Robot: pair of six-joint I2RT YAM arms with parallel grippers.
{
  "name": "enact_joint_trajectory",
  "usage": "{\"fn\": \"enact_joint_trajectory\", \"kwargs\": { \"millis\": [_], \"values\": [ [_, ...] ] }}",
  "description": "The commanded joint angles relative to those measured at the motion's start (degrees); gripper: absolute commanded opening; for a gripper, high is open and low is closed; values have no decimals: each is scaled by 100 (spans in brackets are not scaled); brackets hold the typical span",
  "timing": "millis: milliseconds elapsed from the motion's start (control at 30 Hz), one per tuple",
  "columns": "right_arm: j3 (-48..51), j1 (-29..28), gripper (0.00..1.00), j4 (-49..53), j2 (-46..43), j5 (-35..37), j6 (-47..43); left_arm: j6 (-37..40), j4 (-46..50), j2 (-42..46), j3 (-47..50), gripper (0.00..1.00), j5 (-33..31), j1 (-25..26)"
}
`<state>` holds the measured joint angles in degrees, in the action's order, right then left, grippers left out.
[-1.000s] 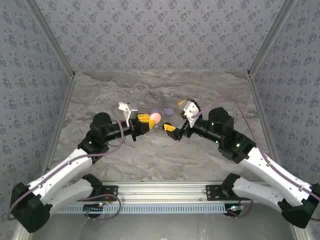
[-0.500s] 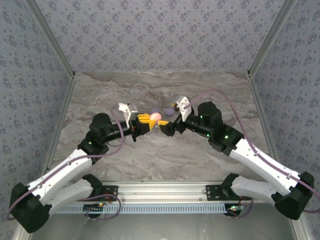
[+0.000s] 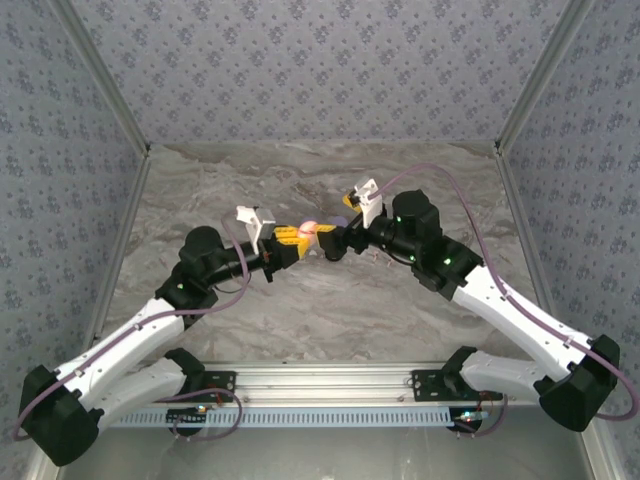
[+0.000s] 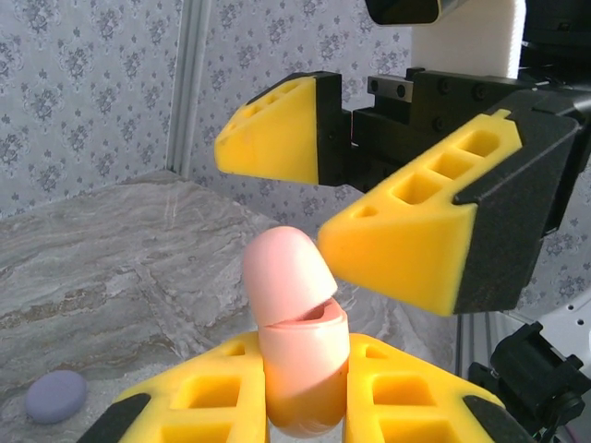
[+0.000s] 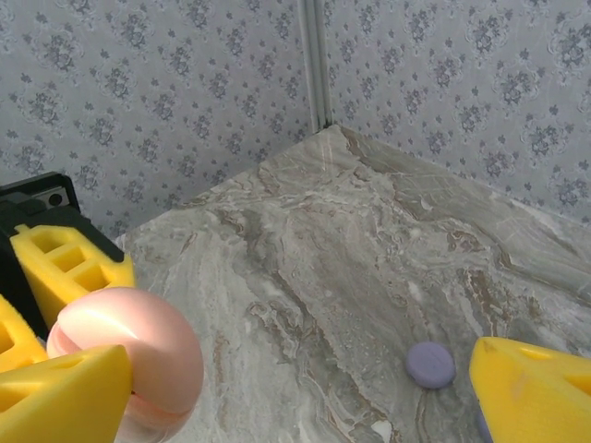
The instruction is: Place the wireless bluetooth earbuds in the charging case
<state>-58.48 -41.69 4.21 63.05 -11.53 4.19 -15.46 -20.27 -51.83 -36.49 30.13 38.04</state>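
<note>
- Edging in from the right over the last second, the right arm (image 3: 500, 300) has brought its jaws a little closer to the pink charging case (image 3: 316, 230); a moment ago they already hung near it.
- Nearest, both arms reach away from their bases at the near edge of the table (image 3: 300, 310) and meet over its middle. That keeps the work up in the air, between the two wrists.
- Left arm (image 3: 140, 330): its jaws are closed tight on the lower half of the pink charging case (image 4: 294, 369), which stands upright between the yellow fingers (image 4: 212, 392). Gripping low leaves the upper half free for the other arm.
- The lid (image 4: 284, 272) sits slightly ajar and tilted, with a thin gap showing under one side.
- Right jaws: spread wide and holding nothing. One finger (image 5: 55, 397) is just beside the pink charging case (image 5: 138, 355) and the other (image 5: 536, 388) is well apart from it. Contact cannot be judged.
- This looks like a set-up to work the lid, probably swinging it open so the earbuds can go in.
- Whether an earbud already lies inside cannot be told.
- Farther back, a purple round case (image 5: 430, 364) lies flat on the table, left alone for now.
</note>
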Motion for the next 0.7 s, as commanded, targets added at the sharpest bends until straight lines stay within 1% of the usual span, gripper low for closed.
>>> {"fn": "enact_joint_trajectory", "kwargs": {
  "millis": [0, 267, 433, 500, 600, 667],
  "values": [
    [-274, 88, 96, 97, 126, -16, 230, 96, -254, 95, -80, 0, 191, 54],
    [-573, 134, 96, 442, 331, -121, 267, 129, -232, 86, -104, 0, 151, 55],
    [-707, 306, 98, 720, 99, -121, 474, 188, -74, 86, -104, 0, 90, 59],
    [-806, 466, 98, 1063, -13, 16, 798, 214, -39, 86, -76, 0, 72, 63],
    [-1113, 861, 99, 2000, 0, 178, 1328, 227, -31, 89, -34, 0, 48, 63],
    [-1132, 1168, 98, 2608, 47, 284, 1657, 228, -29, 102, -3, 0, 34, 59]
  ]
}}
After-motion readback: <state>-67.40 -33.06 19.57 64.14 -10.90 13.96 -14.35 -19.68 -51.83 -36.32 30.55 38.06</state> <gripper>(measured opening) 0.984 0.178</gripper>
